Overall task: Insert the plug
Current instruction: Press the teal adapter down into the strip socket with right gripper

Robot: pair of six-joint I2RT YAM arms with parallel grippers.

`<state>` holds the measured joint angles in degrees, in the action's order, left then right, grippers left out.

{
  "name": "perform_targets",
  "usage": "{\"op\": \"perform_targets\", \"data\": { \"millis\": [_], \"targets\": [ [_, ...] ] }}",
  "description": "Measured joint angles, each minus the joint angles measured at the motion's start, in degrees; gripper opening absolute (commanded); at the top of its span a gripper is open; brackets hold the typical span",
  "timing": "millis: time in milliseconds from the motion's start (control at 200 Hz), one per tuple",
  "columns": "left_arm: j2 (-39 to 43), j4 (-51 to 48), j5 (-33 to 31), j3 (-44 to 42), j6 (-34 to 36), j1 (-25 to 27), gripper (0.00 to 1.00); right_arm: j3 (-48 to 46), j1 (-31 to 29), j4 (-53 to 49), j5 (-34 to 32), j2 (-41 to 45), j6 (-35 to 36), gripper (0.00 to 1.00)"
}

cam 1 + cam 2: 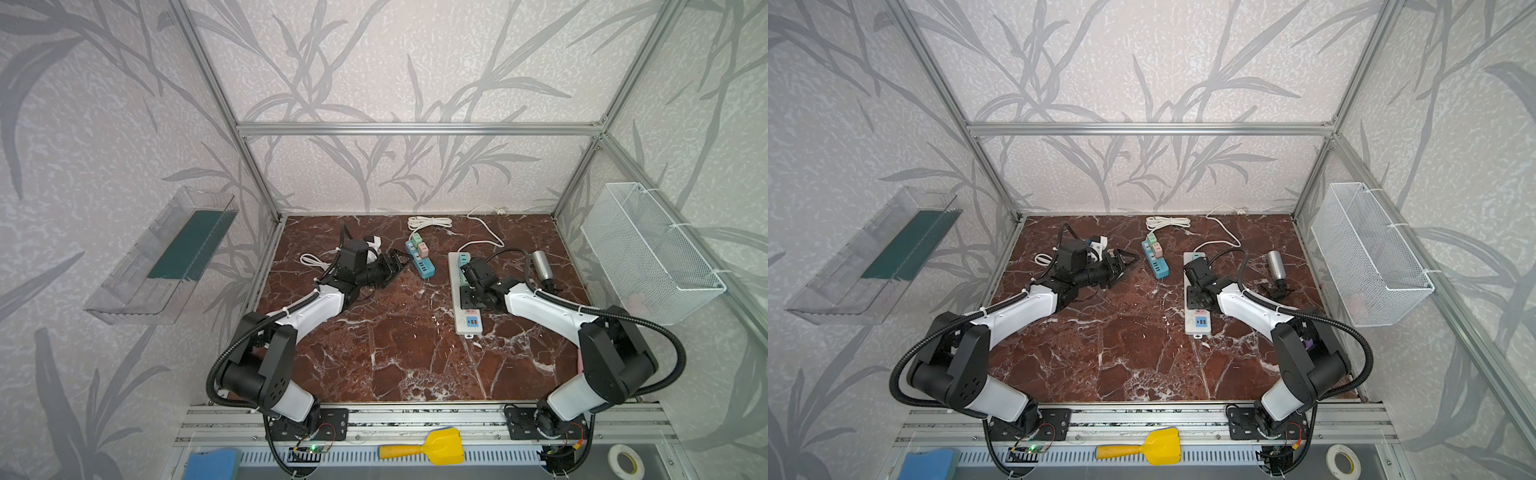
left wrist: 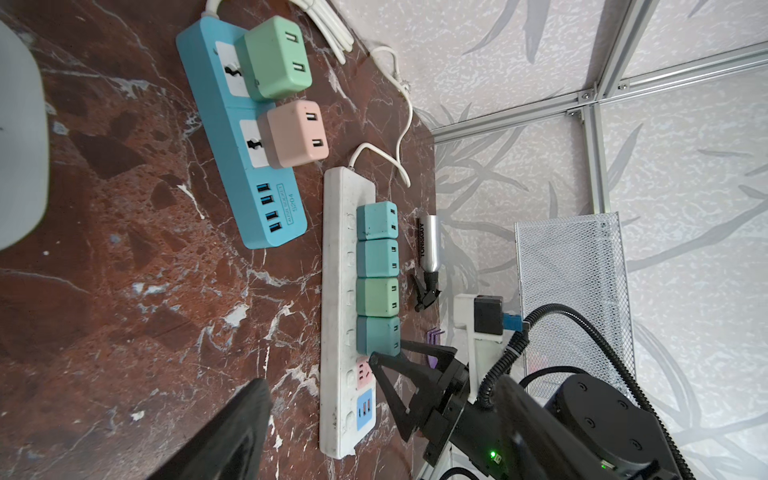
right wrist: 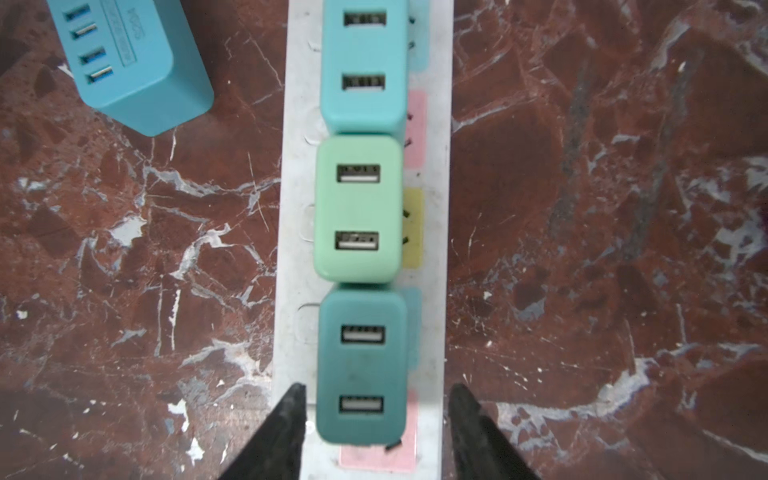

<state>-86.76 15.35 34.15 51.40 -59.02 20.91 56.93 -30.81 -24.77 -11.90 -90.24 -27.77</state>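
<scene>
Fingers (image 3: 291,428) of my right gripper (image 3: 376,388) are spread either side of the dark teal plug (image 3: 361,365), not touching it; the plug sits pushed into the white power strip (image 3: 291,249). My left gripper (image 1: 397,270) hangs open and empty, well apart from that strip

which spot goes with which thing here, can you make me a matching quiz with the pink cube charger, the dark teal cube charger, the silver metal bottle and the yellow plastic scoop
Things
1. pink cube charger
2. dark teal cube charger
3. silver metal bottle
4. yellow plastic scoop

Places
A. lying on the brown marble table, beside the white power strip
B. by the metal rail in front of the table
C. on the blue power strip
D. on the white power strip, between the jaws of the open right gripper

Pairs: 1-C, 2-D, 3-A, 4-B
</scene>
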Motion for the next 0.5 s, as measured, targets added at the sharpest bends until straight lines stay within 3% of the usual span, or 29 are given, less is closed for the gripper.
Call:
{"op": "perform_targets", "data": {
  "millis": [225,500],
  "targets": [
    [3.13,-0.26,-0.26,0.00,2.05,-0.02,0.87,2.82,0.00,-1.79,-0.33,5.66,1.84,0.73],
    [3.21,-0.35,-0.24,0.00,2.60,-0.02,0.87,3.74,0.11,-5.90,-0.42,9.88,4.22,0.76]
  ]
}}
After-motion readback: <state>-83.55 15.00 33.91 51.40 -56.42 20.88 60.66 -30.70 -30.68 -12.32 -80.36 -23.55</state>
